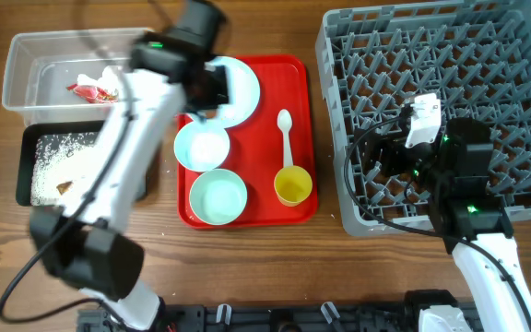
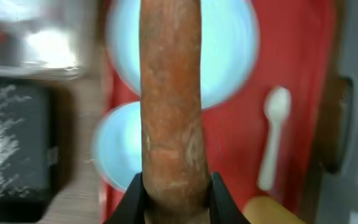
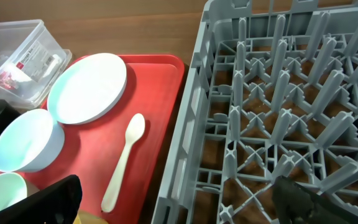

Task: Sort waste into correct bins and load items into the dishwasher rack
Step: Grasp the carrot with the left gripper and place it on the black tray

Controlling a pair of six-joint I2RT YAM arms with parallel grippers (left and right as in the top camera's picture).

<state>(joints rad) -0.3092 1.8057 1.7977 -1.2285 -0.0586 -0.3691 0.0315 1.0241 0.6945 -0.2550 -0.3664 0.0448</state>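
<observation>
**One waste item in hand, bin not yet reached**

We find the left fingers (image 2: pixel 131 204) clenched on the base of the sausage stick (image 2: pixel 171 93), one on each side of it. The stick is held clear above the red tray (image 2: pixel 303 93). Its long axis runs straight out ahead of the fingers, across the pale blue plate (image 2: pixel 229 50).

The black tray (image 2: pixel 36 124), which already carries rice grains, lies to the left of the fingers, past the red tray's edge. The clear tub (image 1: pixel 17 65), which holds paper and wrapper scraps, sits left and further ahead.

We judge the black tray the proper bin for this food scrap, so the coming move is a sideways carry to the left.

The right fingers (image 3: pixel 51 202) stand released and empty at the rack (image 3: pixel 278 93), well apart from both bins. The left arm is the nearer.
</observation>
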